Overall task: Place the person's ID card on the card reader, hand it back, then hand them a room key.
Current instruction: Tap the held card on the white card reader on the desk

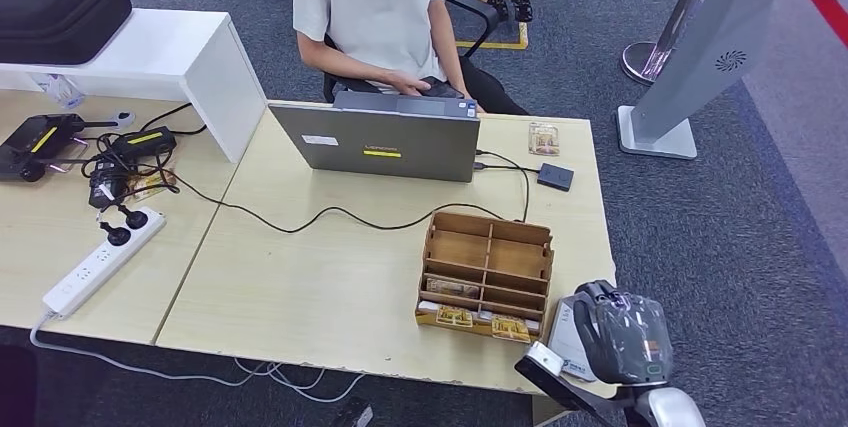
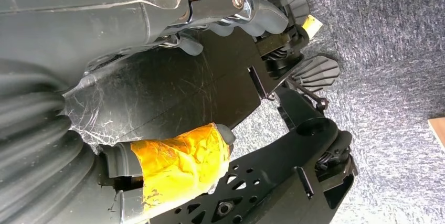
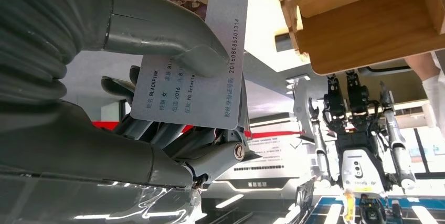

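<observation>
My right hand [image 1: 620,332] hovers at the table's front right corner, just right of the wooden card holder [image 1: 487,269]. In the right wrist view its thumb [image 3: 157,32] and fingers pinch the white ID card [image 3: 195,66], which carries a photo and printed text, close to the wooden holder [image 3: 362,22]. The small black box lies at the far right of the table, cabled to the laptop [image 1: 385,139]. Room key cards [image 1: 480,321] stand in the holder's front slots. My left hand [image 2: 173,72] hangs over the carpet and holds nothing.
A person [image 1: 375,12] sits behind the laptop with a hand on a dark object. A small card [image 1: 543,137] lies near the black box. A white card reader lies under my right hand. A power strip [image 1: 100,259] and cables occupy the left table.
</observation>
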Motion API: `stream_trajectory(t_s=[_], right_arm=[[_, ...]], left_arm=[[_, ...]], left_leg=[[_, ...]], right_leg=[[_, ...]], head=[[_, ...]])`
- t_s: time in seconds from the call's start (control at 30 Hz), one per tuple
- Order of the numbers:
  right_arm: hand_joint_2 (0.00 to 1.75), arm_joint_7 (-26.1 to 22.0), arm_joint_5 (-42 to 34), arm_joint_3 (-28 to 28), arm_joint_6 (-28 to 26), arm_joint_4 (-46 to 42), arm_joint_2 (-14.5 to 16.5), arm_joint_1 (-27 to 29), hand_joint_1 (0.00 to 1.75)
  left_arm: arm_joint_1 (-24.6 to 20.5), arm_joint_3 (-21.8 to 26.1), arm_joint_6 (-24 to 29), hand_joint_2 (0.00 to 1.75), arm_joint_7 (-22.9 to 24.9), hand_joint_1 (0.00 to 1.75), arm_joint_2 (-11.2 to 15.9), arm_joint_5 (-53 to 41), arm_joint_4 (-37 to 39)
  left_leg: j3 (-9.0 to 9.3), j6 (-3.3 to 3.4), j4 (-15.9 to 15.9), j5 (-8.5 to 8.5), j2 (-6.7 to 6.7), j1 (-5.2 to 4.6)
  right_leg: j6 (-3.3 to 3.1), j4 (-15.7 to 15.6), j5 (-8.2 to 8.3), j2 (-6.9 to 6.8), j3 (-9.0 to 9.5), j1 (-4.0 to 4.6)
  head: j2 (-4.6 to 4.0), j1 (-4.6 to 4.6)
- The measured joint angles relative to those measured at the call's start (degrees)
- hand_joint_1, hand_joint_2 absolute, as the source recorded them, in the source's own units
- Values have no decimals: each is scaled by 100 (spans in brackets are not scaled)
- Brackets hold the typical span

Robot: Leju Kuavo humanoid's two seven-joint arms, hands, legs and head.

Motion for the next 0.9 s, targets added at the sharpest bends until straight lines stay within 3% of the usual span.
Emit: stream_trajectory(t_s=[0.9], right_arm=[[175, -119, -102, -393, 126, 650, 414, 288, 175]], left_arm=[[-1, -17, 29, 175, 2, 0, 38, 179, 0]], left_leg=[[0, 0, 0, 0, 2, 0]], right_leg=[[0, 0, 0, 1, 0, 0]], head=[[0, 0]])
